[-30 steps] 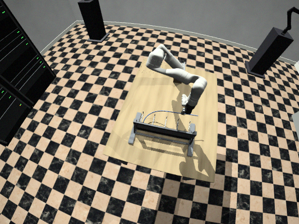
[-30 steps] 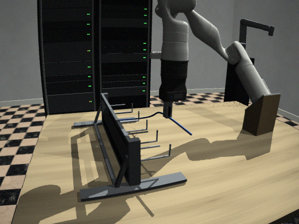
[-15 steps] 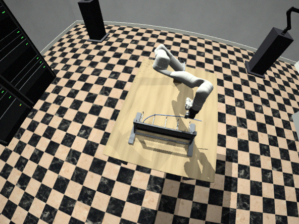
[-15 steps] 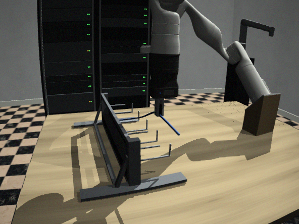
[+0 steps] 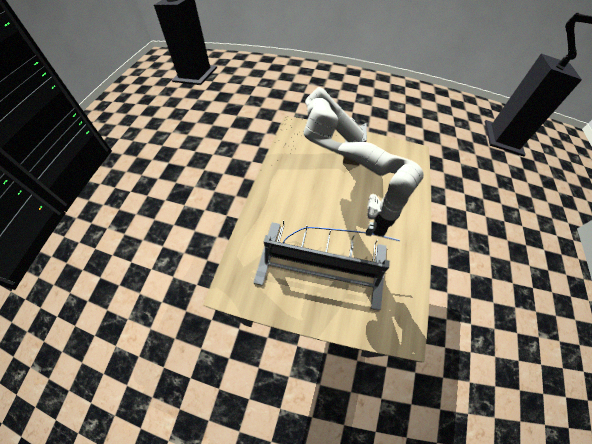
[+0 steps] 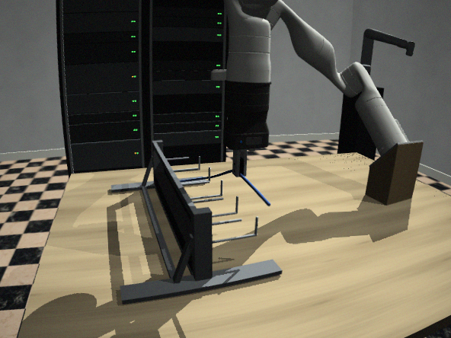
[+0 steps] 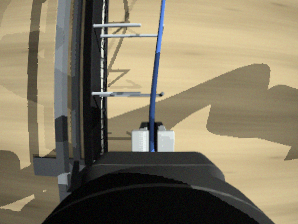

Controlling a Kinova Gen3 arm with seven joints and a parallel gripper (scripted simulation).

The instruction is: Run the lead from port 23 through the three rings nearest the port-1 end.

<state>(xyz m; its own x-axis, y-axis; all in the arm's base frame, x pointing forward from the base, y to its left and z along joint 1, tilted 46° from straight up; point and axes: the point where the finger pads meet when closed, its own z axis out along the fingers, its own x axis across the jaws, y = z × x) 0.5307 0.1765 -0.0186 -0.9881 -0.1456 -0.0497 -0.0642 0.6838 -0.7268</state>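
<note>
The dark patch-panel rack point(image 5: 325, 257) point(image 6: 179, 213) point(image 7: 73, 63) stands upright on the wooden table point(image 5: 300, 175) point(image 6: 324, 266). Its thin open rings point(image 5: 353, 244) point(image 6: 236, 237) point(image 7: 120, 94) stick out towards the arm. The blue lead point(image 5: 330, 229) point(image 6: 257, 192) point(image 7: 158, 50) leaves the panel at its far end from the gripper. It arcs up and runs along above the rings, just inside their tips. My gripper point(image 5: 370, 232) point(image 6: 240, 173) point(image 7: 151, 132) is shut on the lead, near the ring at the panel's other end. A short free end sticks out past the fingers, above the table.
The arm's brown wedge base point(image 6: 394, 171) stands on the table behind the gripper. Tall server cabinets point(image 5: 30, 125) point(image 6: 107, 76) and two black pillars point(image 5: 185, 40) point(image 5: 535, 100) stand on the checkered floor, off the table. The rack's flat feet point(image 6: 202, 283) spread across the table.
</note>
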